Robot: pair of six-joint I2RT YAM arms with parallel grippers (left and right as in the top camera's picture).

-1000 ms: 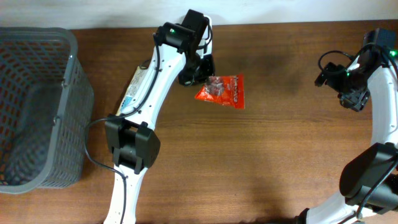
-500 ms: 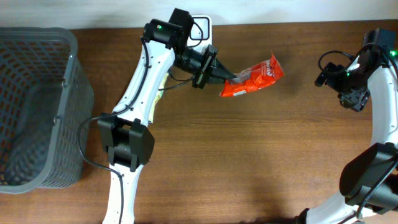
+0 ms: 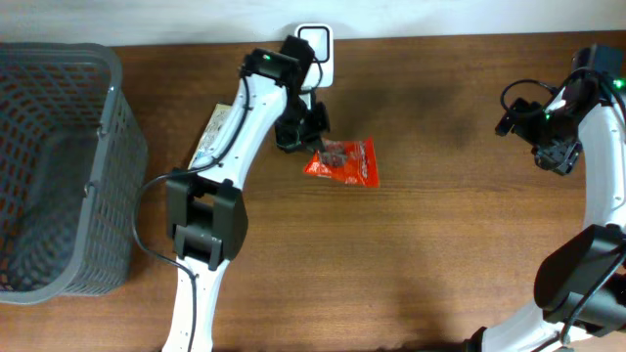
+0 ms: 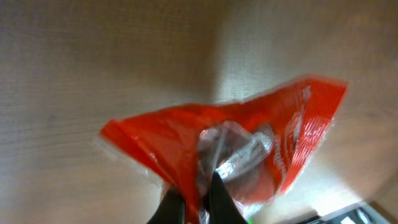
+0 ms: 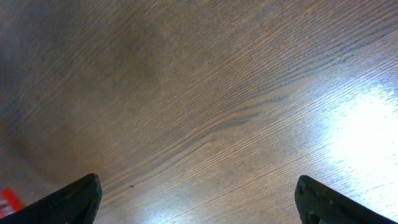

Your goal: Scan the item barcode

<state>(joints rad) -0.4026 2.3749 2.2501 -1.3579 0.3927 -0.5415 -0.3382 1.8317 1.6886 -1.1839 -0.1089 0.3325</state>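
Note:
The item is a red snack packet [image 3: 344, 162] with a clear window; it is at the back middle of the table, just below the white scanner [image 3: 315, 42]. My left gripper [image 3: 313, 139] is shut on the packet's left edge. In the left wrist view the packet [image 4: 273, 143] hangs crumpled over the wood, and the dark fingers [image 4: 221, 200] pinch its film. No barcode shows in any view. At the far right my right gripper [image 5: 198, 186] stands open above bare wood, nothing between its fingers [image 5: 74, 199].
A grey mesh basket [image 3: 108, 147] fills the left side of the table. A printed sheet [image 3: 207, 145] lies under the left arm. The right arm [image 3: 587, 117] curves along the right edge. The wall borders the table's far edge behind the scanner.
Half a second ago the left gripper held the packet raised and swung out to the right. It has now brought it back left and down, below the scanner. The right arm has not moved.

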